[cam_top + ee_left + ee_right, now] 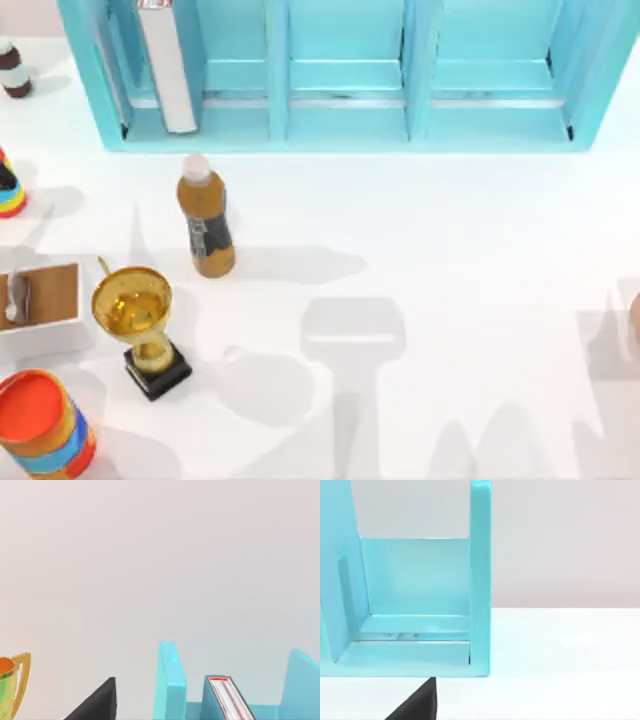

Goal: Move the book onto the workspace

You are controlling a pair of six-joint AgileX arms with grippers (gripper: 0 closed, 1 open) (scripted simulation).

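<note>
Book (167,68) stands on edge, unheld, in an end compartment of the turquoise shelf (340,130), beyond the left gripper (97,702), whose dark tip sits closest to its wrist camera, with a gold trophy (12,685) off to one side. The right gripper (417,700) hangs over the white workspace (560,650), facing the shelf's opposite end compartment. Whether either gripper is clenched or released cannot be told.

Bright, even light; soft grey shadows fall rightward across the table (420,210) from the bottle (205,217).
</note>
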